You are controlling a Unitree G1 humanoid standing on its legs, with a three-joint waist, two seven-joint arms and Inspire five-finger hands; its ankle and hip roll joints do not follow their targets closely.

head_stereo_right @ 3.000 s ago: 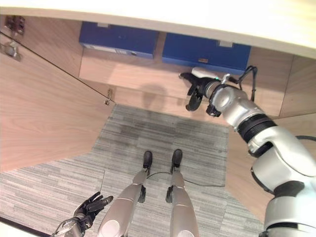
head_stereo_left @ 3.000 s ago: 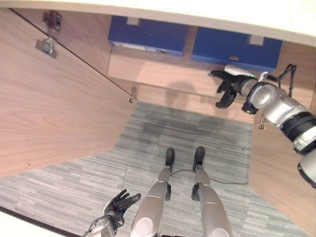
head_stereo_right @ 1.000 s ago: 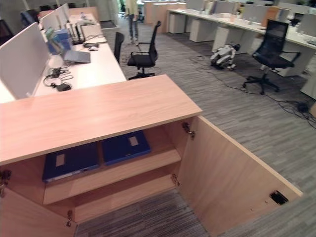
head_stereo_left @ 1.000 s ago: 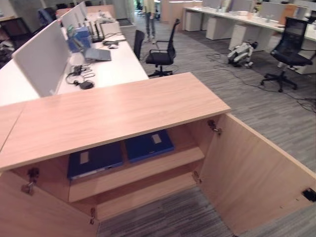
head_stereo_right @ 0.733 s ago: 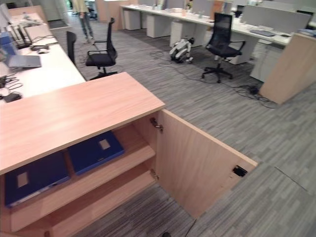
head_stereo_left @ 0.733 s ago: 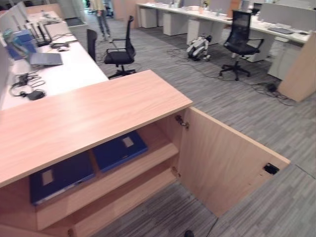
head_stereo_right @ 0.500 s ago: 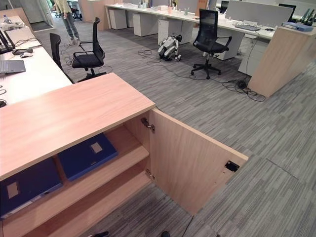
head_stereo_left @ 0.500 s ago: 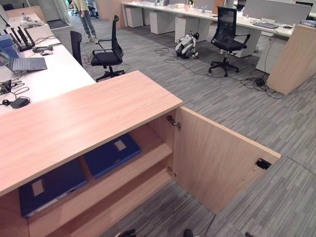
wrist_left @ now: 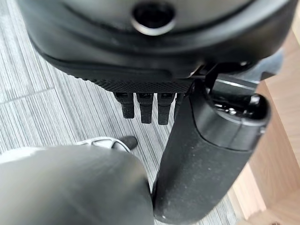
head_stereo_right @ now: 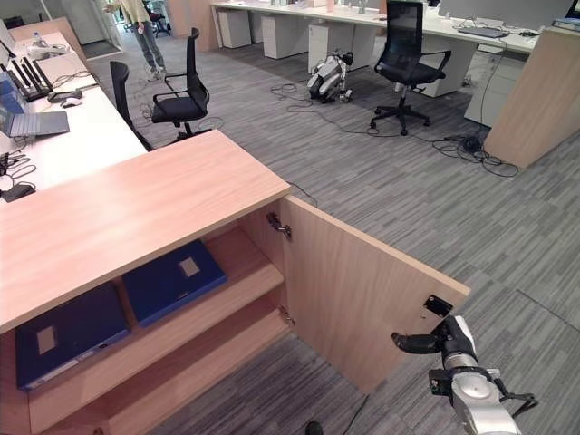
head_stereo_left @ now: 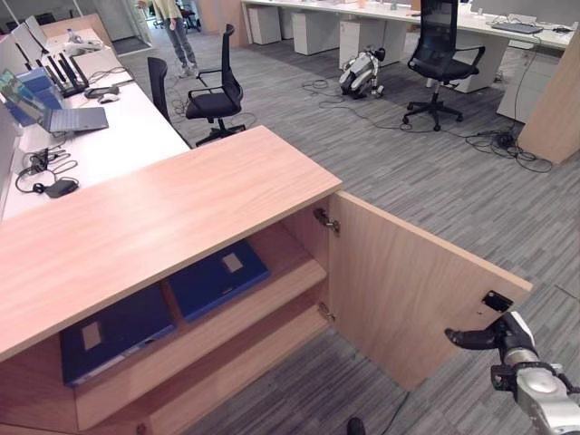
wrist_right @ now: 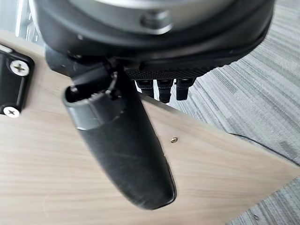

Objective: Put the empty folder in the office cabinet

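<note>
Blue folders are lying flat side by side on the upper shelf of the open cabinet (head_stereo_right: 136, 217), one (head_stereo_right: 172, 279) nearer its right door (head_stereo_right: 353, 290), the other (head_stereo_right: 68, 337) farther left; which is the empty one cannot be told. The right hand (head_stereo_right: 444, 343) is reaching at that door's outer edge, thumb (wrist_right: 122, 150) lying against the wood, and whether its fingers (wrist_right: 164, 89) are gripping cannot be told. The left hand (wrist_left: 154, 61) is showing only short finger stubs over the carpet, straight or curled unclear. Grey striped carpet (head_stereo_right: 408, 181) is spreading beyond the cabinet, with a white desk (head_stereo_right: 54, 136) behind it and a person (head_stereo_right: 145, 36), cut off, farther back.
</note>
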